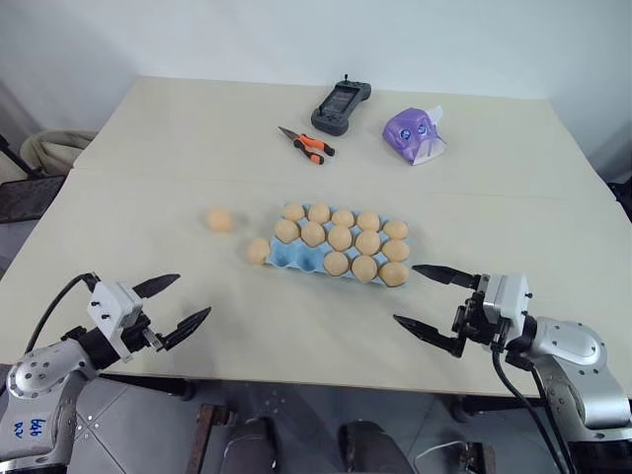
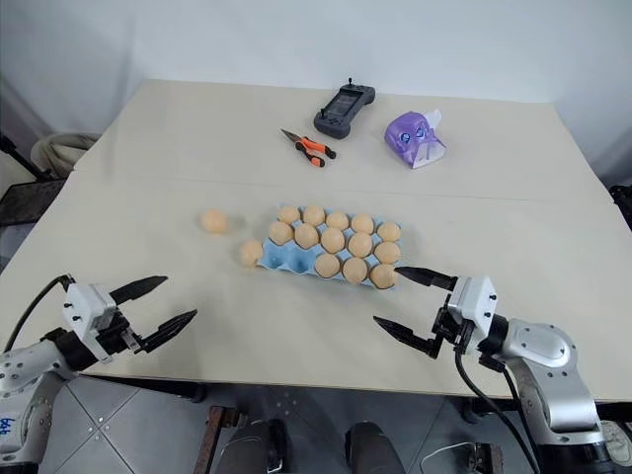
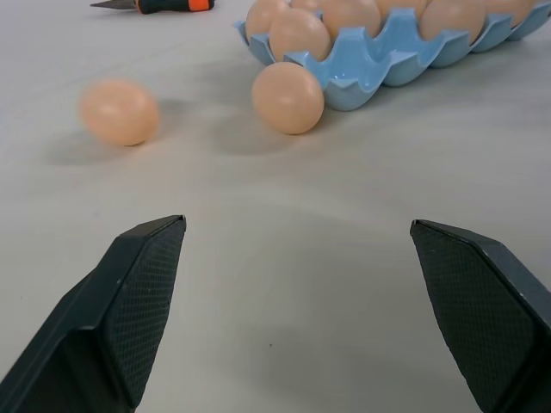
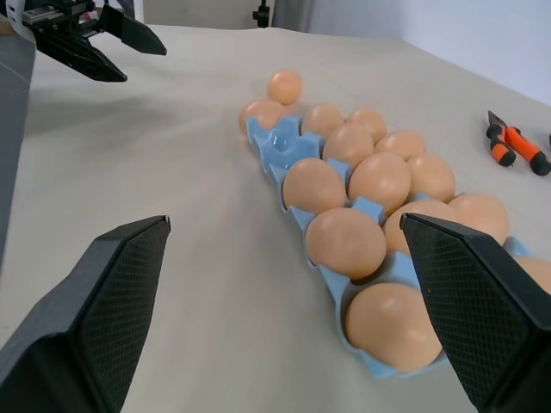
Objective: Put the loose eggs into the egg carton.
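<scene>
The egg carton (image 1: 296, 256) is sitting mid-table, most cups filled; its front-left cups are showing bare blue, though how many stand empty is hard to make out. One loose egg (image 1: 258, 251) is touching the carton's left end, and another (image 1: 220, 219) is lying well apart, farther left. The left gripper (image 1: 176, 304) is hovering near the table's front edge, left of the carton, fingers spread wide and grasping nothing. The right gripper (image 1: 429, 296) is hanging just beyond the carton's right end, likewise spread and empty. Bare tabletop is lying open between both grippers and the carton.
</scene>
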Motion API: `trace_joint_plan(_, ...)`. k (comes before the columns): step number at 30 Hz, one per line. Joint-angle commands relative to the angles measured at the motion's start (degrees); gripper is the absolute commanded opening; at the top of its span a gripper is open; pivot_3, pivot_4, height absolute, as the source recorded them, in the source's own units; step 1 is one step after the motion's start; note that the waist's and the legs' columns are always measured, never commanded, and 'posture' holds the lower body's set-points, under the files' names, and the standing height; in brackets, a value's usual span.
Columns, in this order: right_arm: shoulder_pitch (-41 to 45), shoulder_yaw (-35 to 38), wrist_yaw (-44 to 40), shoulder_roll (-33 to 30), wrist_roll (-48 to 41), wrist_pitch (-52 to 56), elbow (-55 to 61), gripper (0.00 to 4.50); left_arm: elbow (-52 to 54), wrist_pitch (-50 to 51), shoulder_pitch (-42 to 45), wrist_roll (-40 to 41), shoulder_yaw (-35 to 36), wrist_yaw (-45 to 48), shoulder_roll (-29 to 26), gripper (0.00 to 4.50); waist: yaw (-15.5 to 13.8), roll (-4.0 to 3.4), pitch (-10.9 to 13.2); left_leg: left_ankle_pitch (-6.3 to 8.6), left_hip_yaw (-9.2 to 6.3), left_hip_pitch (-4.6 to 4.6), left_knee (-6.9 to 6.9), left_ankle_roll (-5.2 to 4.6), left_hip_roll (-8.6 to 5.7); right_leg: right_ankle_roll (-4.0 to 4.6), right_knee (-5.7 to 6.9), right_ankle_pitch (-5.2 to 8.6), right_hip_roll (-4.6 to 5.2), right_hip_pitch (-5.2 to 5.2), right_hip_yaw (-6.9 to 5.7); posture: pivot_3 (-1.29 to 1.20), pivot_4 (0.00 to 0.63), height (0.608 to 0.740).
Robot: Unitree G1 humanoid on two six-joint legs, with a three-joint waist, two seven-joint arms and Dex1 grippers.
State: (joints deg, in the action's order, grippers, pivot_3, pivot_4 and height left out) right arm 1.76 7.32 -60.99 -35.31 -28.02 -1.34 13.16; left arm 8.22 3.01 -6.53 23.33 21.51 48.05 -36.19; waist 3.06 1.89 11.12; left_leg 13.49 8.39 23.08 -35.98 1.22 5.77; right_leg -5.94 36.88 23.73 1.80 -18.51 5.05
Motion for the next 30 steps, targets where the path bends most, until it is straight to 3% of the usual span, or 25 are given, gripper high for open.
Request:
trace_joint_plan(1,0.4,0.9,-0.5,-0.6,-0.1,-1.3,0.3,4.50,1.1,0.6,4.2,0.1,-1.2,-2.8,1.0,4.46,-0.1,0.00,0.0,0.00,0.00,0.00,-0.01,0.00,0.00,0.00,0.00,0.00,0.00,0.00,0.00,0.00,0.150,0.740)
trace_joint_plan(5,0.5,1.1,0.3,-0.5,0.5,-1.2,0.4,4.50,-2.7,1.5,12.6,-1.4,-6.9,-2.4,2.4,4.46,-0.2,0.00,0.0,-0.04,0.02,0.01,-0.08,0.02,-0.09,-0.04,0.02,-0.02,-0.17,0.02,0.01,0.00,0.150,0.740)
trace_joint_plan(15,-2.7,2.6,4.2,-0.1,0.7,-0.6,4.4,4.50,-25.8,-4.3,30.7,-11.6,-16.4,-4.5,6.3,4.46,0.1,0.00,0.0,-0.10,0.17,0.02,-0.16,0.10,-0.09,-0.08,0.06,-0.02,-0.36,-0.12,0.17,0.00,0.150,0.740)
trace_joint_plan(30,-5.6,3.0,8.2,0.3,0.9,-0.6,7.0,4.50,-40.2,-9.1,38.5,-14.2,-19.5,-1.8,8.3,4.46,-0.2,0.00,0.0,-0.17,0.14,0.04,-0.32,0.06,-0.10,-0.11,0.43,0.00,-0.35,-0.16,0.14,0.00,0.150,0.740)
